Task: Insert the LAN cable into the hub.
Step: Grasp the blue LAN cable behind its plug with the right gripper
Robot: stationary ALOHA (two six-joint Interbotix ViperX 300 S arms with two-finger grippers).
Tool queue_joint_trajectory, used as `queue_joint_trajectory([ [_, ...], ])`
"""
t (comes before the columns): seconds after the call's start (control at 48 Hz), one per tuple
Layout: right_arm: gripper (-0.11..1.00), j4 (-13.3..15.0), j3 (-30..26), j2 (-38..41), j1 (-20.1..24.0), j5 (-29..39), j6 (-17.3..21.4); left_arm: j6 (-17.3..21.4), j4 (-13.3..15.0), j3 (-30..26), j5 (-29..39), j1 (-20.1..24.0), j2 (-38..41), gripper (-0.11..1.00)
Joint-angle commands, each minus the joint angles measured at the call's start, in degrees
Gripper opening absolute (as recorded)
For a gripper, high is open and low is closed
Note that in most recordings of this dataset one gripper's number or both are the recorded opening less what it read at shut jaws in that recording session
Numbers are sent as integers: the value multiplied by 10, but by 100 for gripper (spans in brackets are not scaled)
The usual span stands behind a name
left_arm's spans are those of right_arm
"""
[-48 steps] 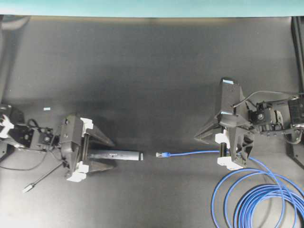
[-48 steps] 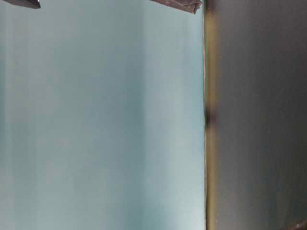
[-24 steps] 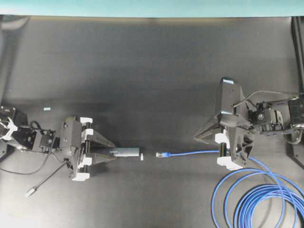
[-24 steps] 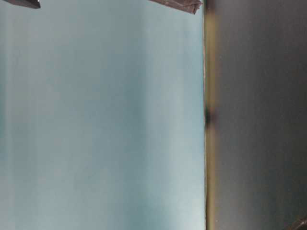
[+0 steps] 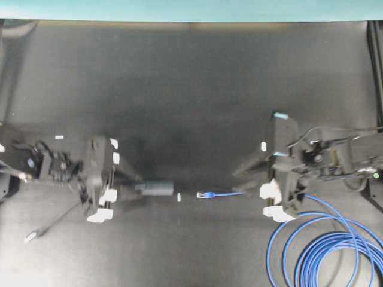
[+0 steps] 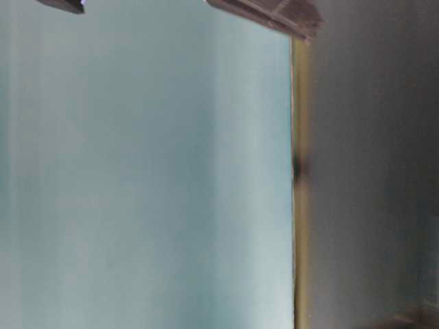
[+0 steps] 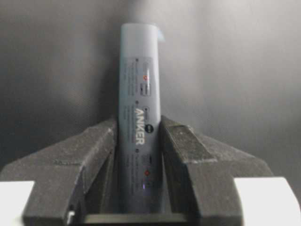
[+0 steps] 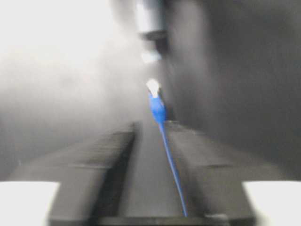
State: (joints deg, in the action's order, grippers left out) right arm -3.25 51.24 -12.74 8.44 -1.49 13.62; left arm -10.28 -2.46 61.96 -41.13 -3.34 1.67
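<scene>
1 hub (image 5: 157, 188), left gripper (image 7: 139, 141) clamping it | 1 LAN cable (image 5: 224, 194), lying below right gripper's (image 8: 150, 141) parted jaws | plug facing hub, small gap | counter (image 5: 191, 78) open far side

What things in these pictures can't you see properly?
- The hub's port: too small in the overhead view, facing away in the left wrist view.
- The LAN cable below the right hand: motion blur in the right wrist view.
- The cable's coil: cut off by the overhead view's bottom edge.
- Table-level view: shows no hub or cable, only blurred surfaces and bits of the grippers.
</scene>
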Motion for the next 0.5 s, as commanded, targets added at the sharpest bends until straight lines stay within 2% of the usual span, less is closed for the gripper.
queue_joint_trajectory([
  [0.0, 50, 4, -6, 32, 3, -16, -6, -1, -2, -16, 56, -2, -42, 28],
  [0.042, 61, 6, -10, 46, 3, -15, -8, -1, -2, -25, 103, -4, -60, 28],
  [0.125, 70, 11, -22, 74, 4, -15, -13, 4, -2, -40, 173, -8, -85, 28],
  [0.25, 70, 15, -43, 118, 6, -16, -25, 8, -2, -55, 234, -13, -109, 28],
  [0.479, 69, 15, -72, 175, 6, -20, -51, 3, -2, -57, 239, -15, -122, 28],
])
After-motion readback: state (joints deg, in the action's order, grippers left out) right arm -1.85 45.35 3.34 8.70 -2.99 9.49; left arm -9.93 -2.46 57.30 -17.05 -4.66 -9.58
